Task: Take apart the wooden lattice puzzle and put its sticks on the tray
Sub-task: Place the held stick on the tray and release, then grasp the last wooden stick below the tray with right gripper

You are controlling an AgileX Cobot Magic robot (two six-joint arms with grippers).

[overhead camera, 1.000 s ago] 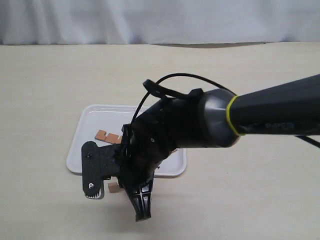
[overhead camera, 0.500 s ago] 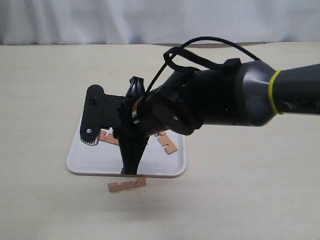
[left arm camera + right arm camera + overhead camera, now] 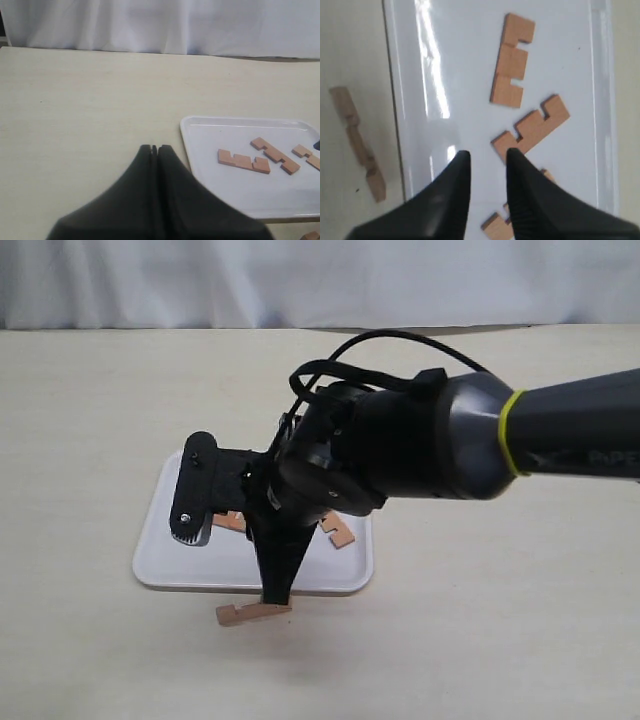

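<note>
You see a pale beige worktop [image 3: 90, 420] with faint wood grain; beyond the left hand [image 3: 154, 148] hangs a white pleated curtain [image 3: 150, 25], evenly lit.

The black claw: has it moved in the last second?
Yes. The right gripper moved away from the table in front of the tray's near rim, to mostly over the tray.

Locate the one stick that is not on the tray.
In the exterior view the stray stick lies on the table, left of centre, just outside the camera-side rim of the tray.
</note>
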